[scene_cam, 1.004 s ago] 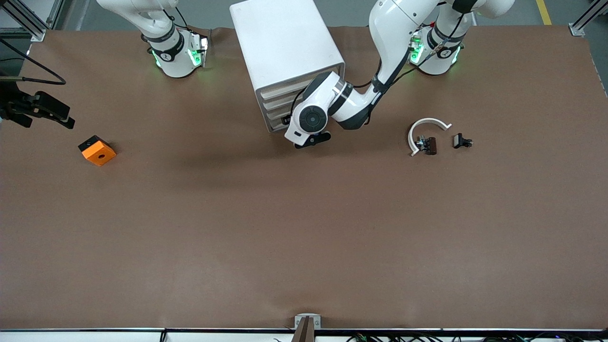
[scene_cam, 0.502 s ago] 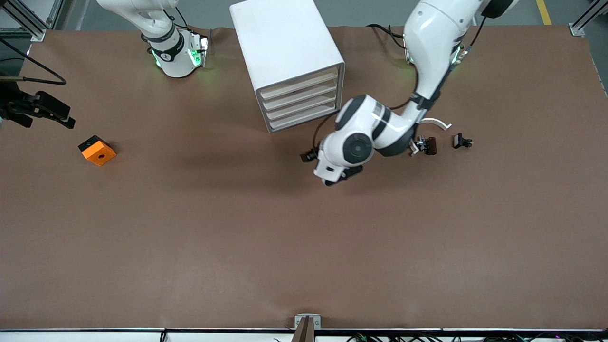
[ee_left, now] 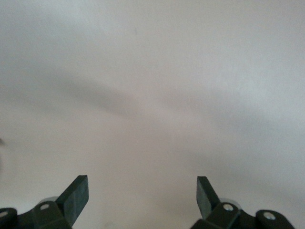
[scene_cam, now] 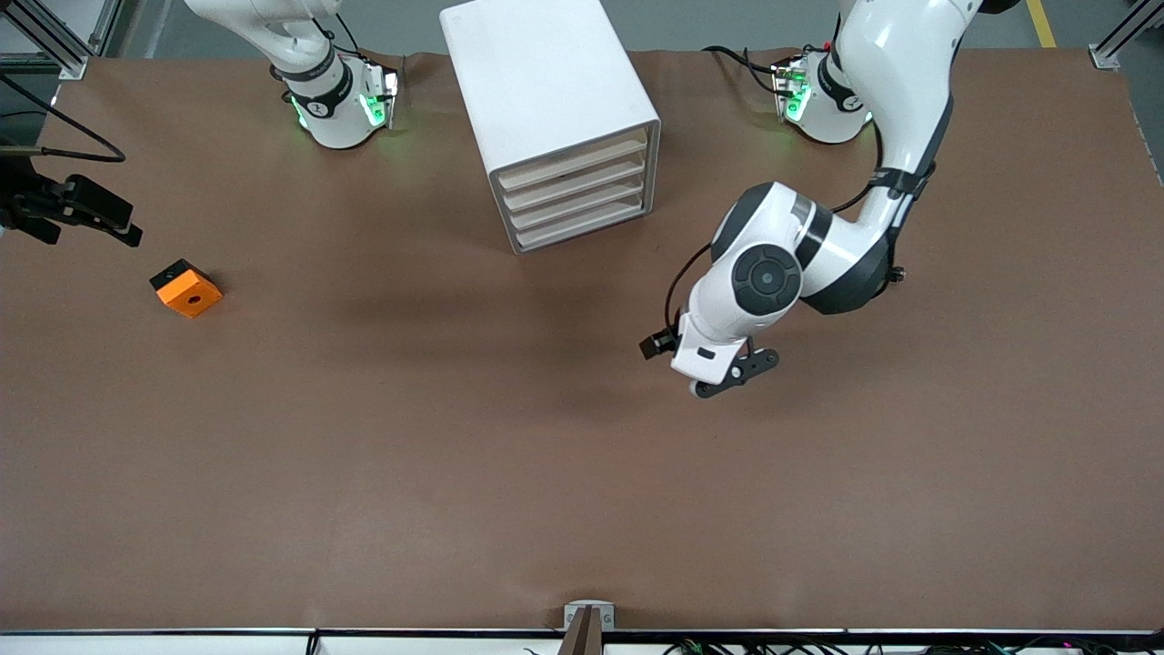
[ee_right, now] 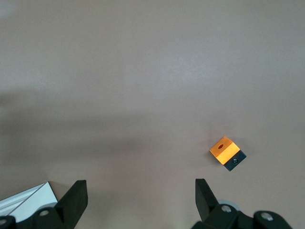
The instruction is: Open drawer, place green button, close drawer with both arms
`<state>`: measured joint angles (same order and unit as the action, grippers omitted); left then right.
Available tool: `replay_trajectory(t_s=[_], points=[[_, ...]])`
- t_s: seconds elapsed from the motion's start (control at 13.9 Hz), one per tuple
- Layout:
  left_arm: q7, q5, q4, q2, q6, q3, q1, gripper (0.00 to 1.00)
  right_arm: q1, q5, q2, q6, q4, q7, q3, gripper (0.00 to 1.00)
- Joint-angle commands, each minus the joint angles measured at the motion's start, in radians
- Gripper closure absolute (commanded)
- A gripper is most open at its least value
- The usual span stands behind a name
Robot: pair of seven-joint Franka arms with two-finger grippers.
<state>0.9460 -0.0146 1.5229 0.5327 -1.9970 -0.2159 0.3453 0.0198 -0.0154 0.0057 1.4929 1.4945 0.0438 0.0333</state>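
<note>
The white cabinet (scene_cam: 546, 82) stands between the two arm bases, and a corner of it shows in the right wrist view (ee_right: 26, 200). All four drawers are pushed in, and the lowest drawer (scene_cam: 582, 227) is shut. The button is not in view anywhere. My left gripper (scene_cam: 737, 371) is open and empty over bare table, nearer the front camera than the cabinet and toward the left arm's end; its wrist view (ee_left: 143, 195) shows only tabletop. My right gripper (ee_right: 140, 200) is open and empty, high above the table. It is at the left edge of the front view.
An orange block with a hole (scene_cam: 186, 288) lies toward the right arm's end of the table and shows in the right wrist view (ee_right: 228, 152). The black thing with a cable (scene_cam: 73, 209) at that table edge is my right gripper. The left arm covers the small black clips.
The left gripper has left the cabinet's drawer fronts and swung toward the front camera and the left arm's end. The left arm now covers the clips. The right arm has not moved.
</note>
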Motion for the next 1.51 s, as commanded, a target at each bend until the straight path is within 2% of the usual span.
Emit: replay_trajectory(t_s=[0.0,0.29,0.43,0.65,0.86,1.08,1.43], points=[[0.005,0.067,-0.018,-0.054,0.018,-0.005,-0.040,0.00,-0.006,0.020,-0.004,-0.005,-0.011,-0.007,-0.004,0.00],[-0.036,0.067,-0.020,-0.138,0.038,-0.007,-0.159,0.00,-0.006,0.020,-0.004,-0.003,-0.011,-0.007,-0.004,0.00],[-0.112,0.065,-0.026,-0.190,0.110,-0.008,-0.222,0.00,-0.008,0.020,-0.004,-0.002,-0.011,-0.007,-0.004,0.00],[-0.350,0.050,-0.047,-0.316,0.277,-0.010,-0.333,0.00,-0.006,0.020,-0.004,-0.002,-0.011,-0.007,-0.004,0.00],[-0.513,0.051,-0.093,-0.368,0.397,-0.013,-0.429,0.00,-0.006,0.020,-0.004,0.000,-0.011,-0.007,-0.006,0.00],[-0.648,0.051,-0.099,-0.395,0.424,-0.016,-0.440,0.00,-0.006,0.020,-0.004,0.000,-0.011,-0.007,-0.006,0.00],[-0.661,0.048,-0.099,-0.401,0.460,-0.039,-0.437,0.00,-0.006,0.020,-0.004,0.001,-0.011,-0.007,-0.006,0.00]])
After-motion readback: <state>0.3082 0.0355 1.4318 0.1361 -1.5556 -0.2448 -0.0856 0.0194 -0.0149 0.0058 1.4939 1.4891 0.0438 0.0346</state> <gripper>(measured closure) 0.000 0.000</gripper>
